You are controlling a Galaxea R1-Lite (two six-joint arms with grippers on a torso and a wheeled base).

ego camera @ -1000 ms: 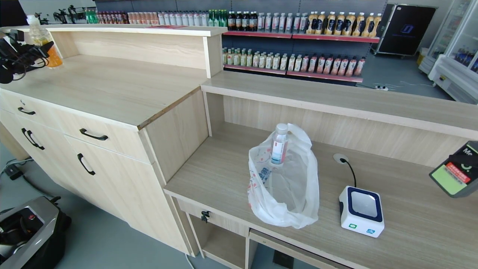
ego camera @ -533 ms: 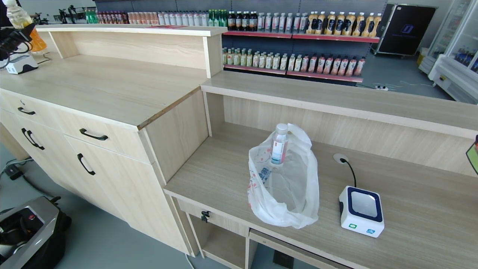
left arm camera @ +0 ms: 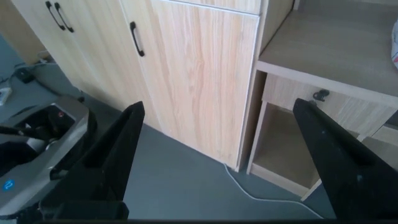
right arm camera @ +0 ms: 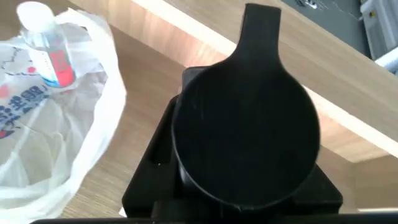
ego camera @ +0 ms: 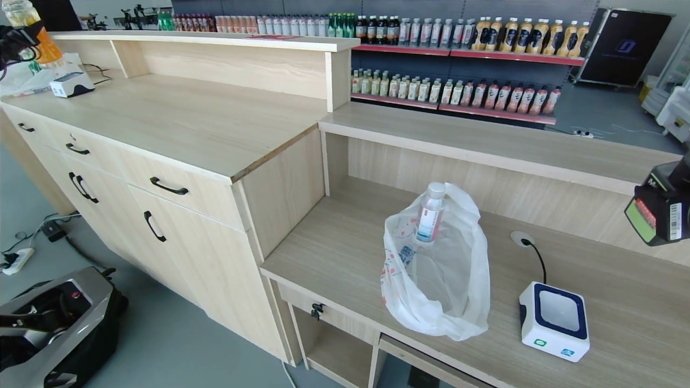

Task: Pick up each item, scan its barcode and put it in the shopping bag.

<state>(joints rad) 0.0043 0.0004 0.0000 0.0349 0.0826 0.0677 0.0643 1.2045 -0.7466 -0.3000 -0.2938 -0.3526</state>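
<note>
While the right end effector point(ego camera: 678, 173) hangs at the right edge of the head view, clamped on a black box point(ego camera: 659, 213) with a green face and a white barcode label on its side, the box sits in the air above the right end of the lower bench point(ego camera: 334, 242), well apart from the scanner point(ego camera: 555, 319). The scanner, white with a dark blue rim round its window, rests on the bench just to the right of the shopping bag point(ego camera: 442, 291), and a black cable point(ego camera: 538, 257) runs from it to a round grommet in the benchtop. The white plastic shopping bag stands open near the bench's front edge, and a clear bottle point(ego camera: 430, 213) with a white cap stands nearly upright inside it, its neck above the bag's rim. The left end effector point(left arm camera: 217, 112) hangs low beside the cupboard doors point(left arm camera: 199, 68), above the grey floor, its two dark fingers spread wide with nothing between them. Shelves of bottled drinks point(ego camera: 447, 89) line the wall behind the bench.
</note>
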